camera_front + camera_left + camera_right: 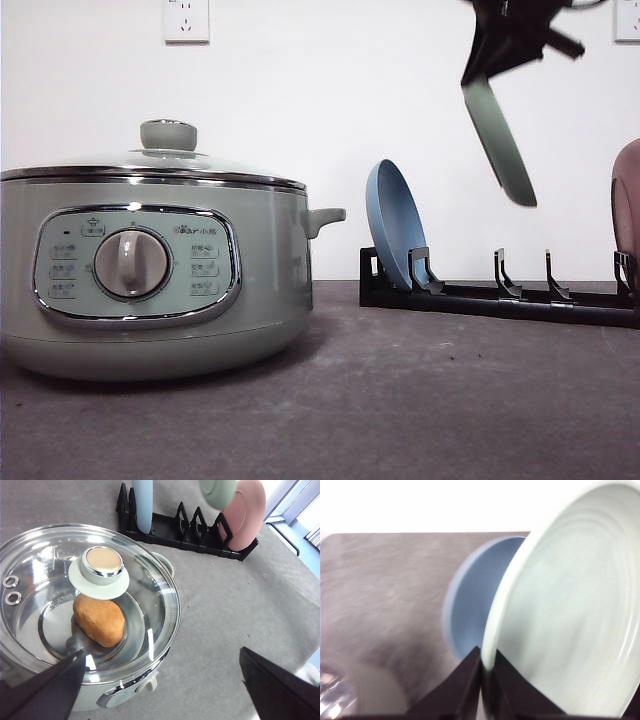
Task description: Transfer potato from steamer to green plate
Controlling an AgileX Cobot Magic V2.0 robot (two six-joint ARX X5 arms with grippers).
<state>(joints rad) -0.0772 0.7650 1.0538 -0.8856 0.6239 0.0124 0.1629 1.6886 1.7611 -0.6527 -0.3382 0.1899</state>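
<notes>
The potato lies on the bottom of the steamer, seen through its shut glass lid with a knob. My left gripper hovers above the steamer's front edge, open and holding nothing. My right gripper is shut on the rim of the green plate, holding it tilted in the air high above the rack. In the right wrist view the fingers pinch the green plate's edge.
A black plate rack stands to the right of the steamer, with a blue plate upright in its left slot and a pink plate at its right end. The steamer's side handle points toward the rack.
</notes>
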